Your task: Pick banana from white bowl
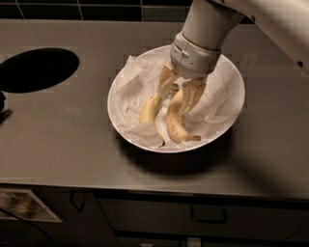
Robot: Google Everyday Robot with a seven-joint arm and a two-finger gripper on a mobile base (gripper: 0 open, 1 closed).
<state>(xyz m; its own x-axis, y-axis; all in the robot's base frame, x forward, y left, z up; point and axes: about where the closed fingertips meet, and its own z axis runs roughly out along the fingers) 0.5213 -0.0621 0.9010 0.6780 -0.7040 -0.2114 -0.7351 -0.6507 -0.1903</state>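
Gripper (176,99) is down inside the bowl (242,99), just right of its centre, pointing down and slightly toward the near side. Jaws are open: the two fingers (194,94) stand apart, with the far end of the banana (175,126) in the gap between them. Right finger sits against or just beside the banana's right flank, can't tell if it touches. Left finger is on the other side, with a sliver of paper (133,84) visible between it and the fruit.

Arm (207,24) comes in from the upper right; its pale cylindrical wrist hangs over the far half of the bowl and hides that part of the lining.

Banana lies in the bowl on the paper, not lifted. It curves from the gripper toward the near rim, brownish tip pointing right at the near end. Mostly yellow, plump.

Second banana (148,110), thinner and paler, lies just left of it, roughly parallel. Their near ends are close; can't tell if they touch.

Paper is crumpled and covers the bowl's inside, bunched higher on the left.

Bowl is white, wide and shallow, and sits on the grey table (63,140) right of middle, casting a shadow on the near side.

Round black hole (37,69) is in the table, far left, well apart from the bowl. A dark object (2,108) pokes in at the left edge. Dark tiles (96,9) run along the far side. Below the near edge are dark cabinet fronts with a handle (208,214).
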